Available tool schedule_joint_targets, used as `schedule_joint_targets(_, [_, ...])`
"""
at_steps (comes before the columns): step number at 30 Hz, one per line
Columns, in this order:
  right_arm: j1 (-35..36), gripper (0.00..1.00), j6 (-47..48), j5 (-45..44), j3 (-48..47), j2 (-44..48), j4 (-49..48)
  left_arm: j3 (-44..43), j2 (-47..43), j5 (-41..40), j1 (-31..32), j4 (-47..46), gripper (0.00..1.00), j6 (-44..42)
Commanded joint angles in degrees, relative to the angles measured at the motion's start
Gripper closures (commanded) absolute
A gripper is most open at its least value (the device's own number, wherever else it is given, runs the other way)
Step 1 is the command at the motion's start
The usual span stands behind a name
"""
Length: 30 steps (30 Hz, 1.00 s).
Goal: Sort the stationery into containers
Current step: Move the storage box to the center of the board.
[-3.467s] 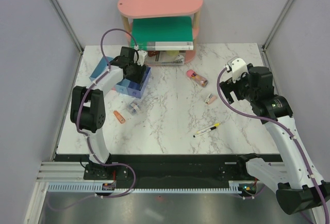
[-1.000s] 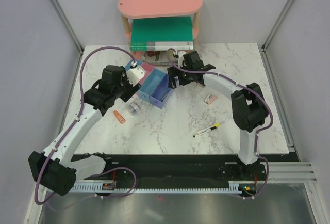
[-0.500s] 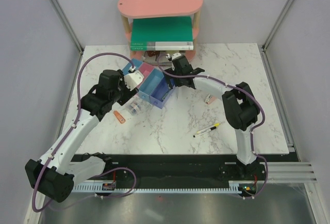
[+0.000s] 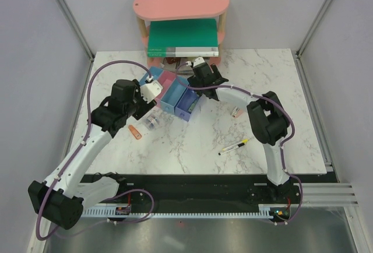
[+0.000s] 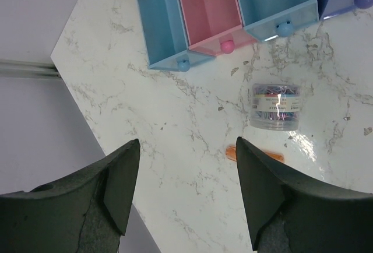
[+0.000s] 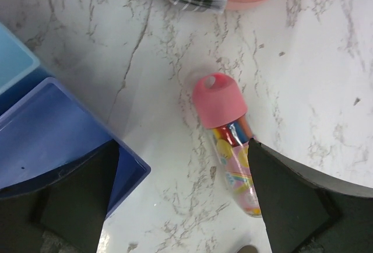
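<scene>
Right gripper [image 6: 182, 160] hangs low over the marble table [image 6: 326, 60], jaws spread wide, nothing in them. Pink-capped tube [image 6: 224, 133] lies flat on the table directly below, between the two fingers [image 6: 76, 200] but closer to the right-hand one in the wrist view. Long axis: cap to the far side, body running back toward the wrist and leaning a little right, so the jaws stand roughly across its width. That looks a fair line for a pinch after a small shift toward the tube and a drop. Purple bin [image 6: 52, 125], end one of the row of bins [image 4: 172, 92], sits apart from the tube, with the other finger inside it, against its side wall. From above, the arm hides the tube. Left gripper [image 5: 187, 148], jaws apart and likewise empty, is well off on the other side of the bins, over a clear tub [image 5: 275, 106] and an orange piece [image 5: 256, 155]. Right arm is plainly the nearer. Pen [image 4: 233, 146] and pale pink piece [image 4: 238, 112] lie loose nearer the bases.
</scene>
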State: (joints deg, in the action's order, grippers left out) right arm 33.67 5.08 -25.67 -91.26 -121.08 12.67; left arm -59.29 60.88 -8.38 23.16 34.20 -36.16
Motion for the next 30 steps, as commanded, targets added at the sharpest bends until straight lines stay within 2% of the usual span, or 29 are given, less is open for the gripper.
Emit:
schedule_joint_targets(1, [-0.3,0.02,6.8,-7.5,-0.3,-1.7,-3.6,0.8,-1.0,1.4,-0.2,-0.2,0.26,-0.1])
schedule_joint_targets(14, [-0.5,0.02,17.0,-15.0,1.7,0.4,-12.0,2.5,0.0,3.1,-0.3,-0.7,0.26,0.8])
schedule_joint_targets(18, [-1.1,0.02,18.4,-14.6,2.1,2.2,-13.5,2.9,0.4,3.2,-0.2,-1.3,0.26,1.4])
schedule_joint_targets(20, [-1.0,0.02,17.3,-11.2,2.2,5.2,-12.8,4.2,0.3,2.8,-0.3,-2.3,0.26,1.3])
schedule_joint_targets(24, [-1.0,0.02,15.0,-5.6,0.9,10.5,-4.8,6.4,1.0,2.2,-0.3,-7.3,0.27,0.7])
schedule_joint_targets(30, [-0.8,0.02,12.6,2.3,1.7,18.2,4.0,4.3,6.2,0.9,-0.6,-11.4,0.27,2.8])
